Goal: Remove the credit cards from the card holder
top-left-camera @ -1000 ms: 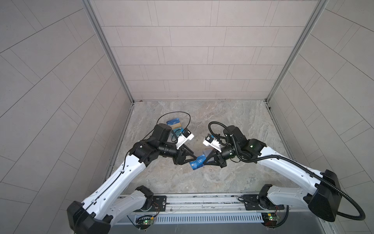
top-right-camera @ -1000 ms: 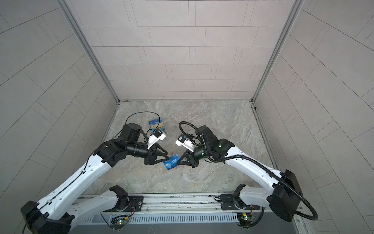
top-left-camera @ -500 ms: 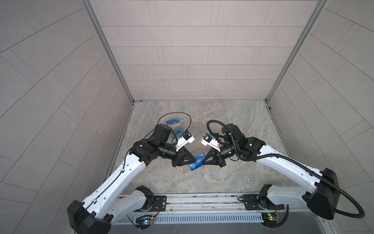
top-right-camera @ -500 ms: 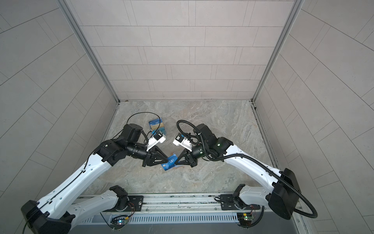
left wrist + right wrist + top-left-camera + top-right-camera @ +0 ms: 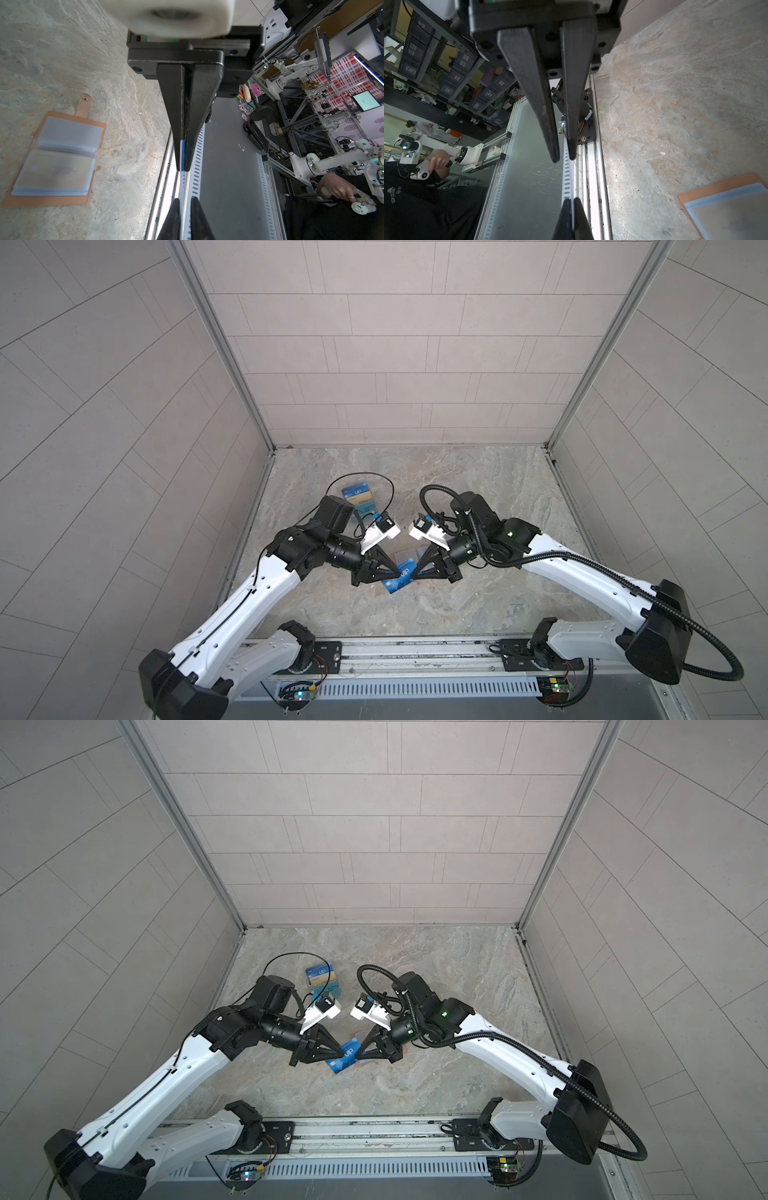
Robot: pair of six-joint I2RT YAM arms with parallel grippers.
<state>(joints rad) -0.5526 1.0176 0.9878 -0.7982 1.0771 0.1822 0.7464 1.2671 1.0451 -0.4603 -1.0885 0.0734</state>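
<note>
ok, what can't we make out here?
Top views: card holder mostly hidden behind left gripper, right gripper, blue card; card pile overlapped by left arm, count unclear.
Left wrist: sleeves cloudy; contents unclear.
Right wrist: card holder cut off by frame corner.
Both wrists: blue card edge-on, face unseen.

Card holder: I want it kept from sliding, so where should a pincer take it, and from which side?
Probably the snap tab, pinched across its width from straight above. The card holder lies open and flat on the table, its broad cover giving little to pinch, while the tab is narrow and juts out past the cover, clear of the plastic sleeves.
</note>
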